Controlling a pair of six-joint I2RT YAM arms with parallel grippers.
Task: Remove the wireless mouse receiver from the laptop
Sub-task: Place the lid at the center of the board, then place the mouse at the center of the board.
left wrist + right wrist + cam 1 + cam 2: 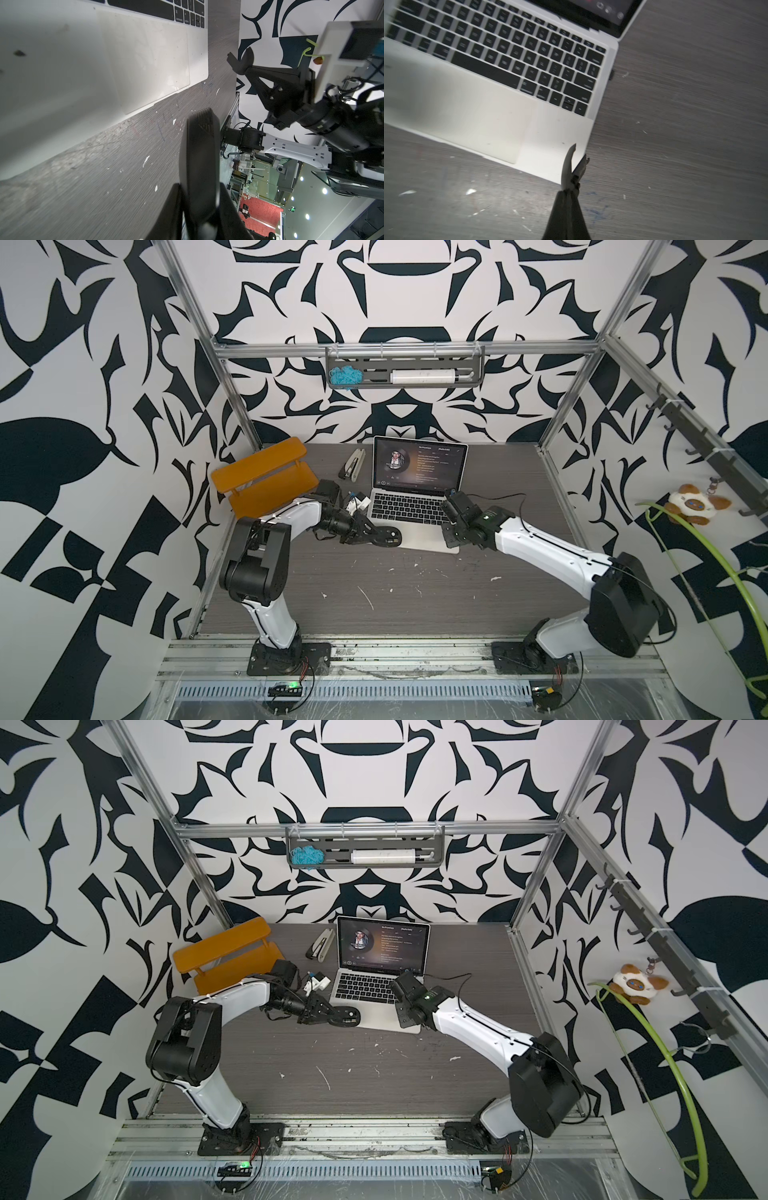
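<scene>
right wrist: slim matte-silver laptop (446, 99), scuffed woodgrain table (685, 124)

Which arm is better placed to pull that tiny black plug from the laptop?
Right: the right tool is shut, empty, near the laptop edge bearing the receiver; the left tool grips the mouse.

Black-and-white patterned walls (83, 344) surround a grey wood-grain table (374, 593) framed by aluminium rails (291, 350). A grey rack (415, 385) hangs from the back rail. Hooks (715, 456) line a side rail. An orange shelf (266, 485) sits at a far corner.
</scene>
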